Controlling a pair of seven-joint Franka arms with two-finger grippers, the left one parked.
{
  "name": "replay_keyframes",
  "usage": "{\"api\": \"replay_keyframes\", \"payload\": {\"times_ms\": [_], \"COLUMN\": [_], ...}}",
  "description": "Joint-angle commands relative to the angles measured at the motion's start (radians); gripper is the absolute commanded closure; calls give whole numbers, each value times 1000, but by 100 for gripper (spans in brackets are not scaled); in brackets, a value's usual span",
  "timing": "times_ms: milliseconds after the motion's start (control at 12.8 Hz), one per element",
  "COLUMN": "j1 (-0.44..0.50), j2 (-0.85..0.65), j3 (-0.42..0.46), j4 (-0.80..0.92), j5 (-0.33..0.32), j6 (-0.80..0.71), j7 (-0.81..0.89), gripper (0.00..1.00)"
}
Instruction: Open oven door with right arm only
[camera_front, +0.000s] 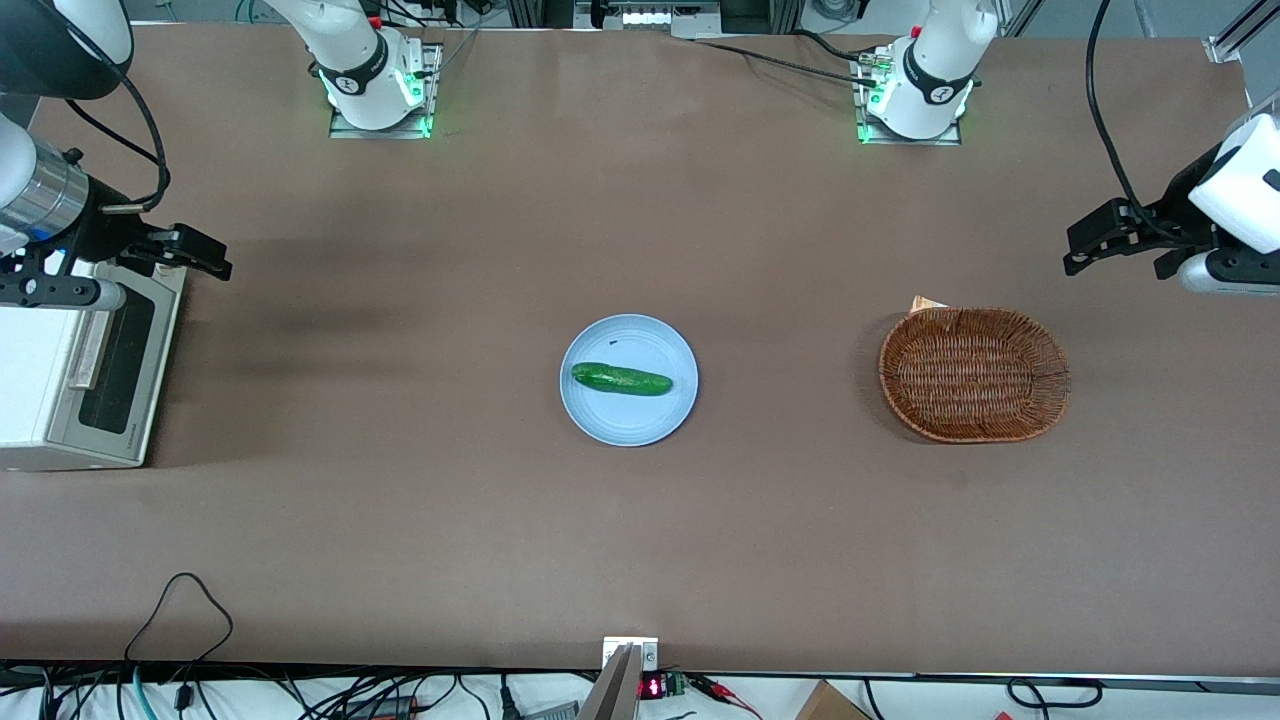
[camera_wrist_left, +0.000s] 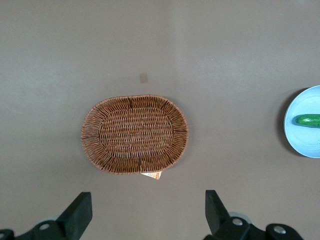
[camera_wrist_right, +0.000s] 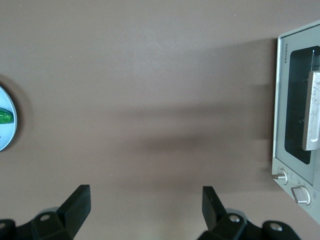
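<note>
Oven door (camera_front: 110, 375) stood shut on the white toaster oven (camera_front: 35, 385), at the working arm's end of the counter (camera_front: 400, 520). Right arm (camera_front: 40, 200) hung above the oven's upper edge, farther from the front camera than the handle (camera_wrist_right: 312, 110). Its jaws (gripper (camera_wrist_right: 145, 207)) were spread wide, empty, apart from the door.

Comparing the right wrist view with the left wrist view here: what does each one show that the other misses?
Only the right wrist view shows the toaster oven: its shut oven door with bar handle and two knobs, plus the right arm's gripper, open above bare table in front of the oven. Only the left wrist view shows the wicker basket with a tag under its rim. Both share the brown table and the blue plate holding a cucumber.
</note>
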Motion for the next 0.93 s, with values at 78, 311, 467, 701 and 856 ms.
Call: {"api": "replay_keyframes", "payload": {"times_ms": [78, 311, 467, 701, 856], "j1": [-5, -7, -5, -7, -5], "j2": [8, 15, 19, 21, 22], "j3": [5, 5, 5, 7, 7], "j4": [27, 35, 38, 47, 50], "j5": [16, 18, 16, 15, 13], "j6": [-22, -24, -24, -44, -44], "j7": [11, -4, -2, -7, -6], "gripper": [12, 73, 81, 95, 96]}}
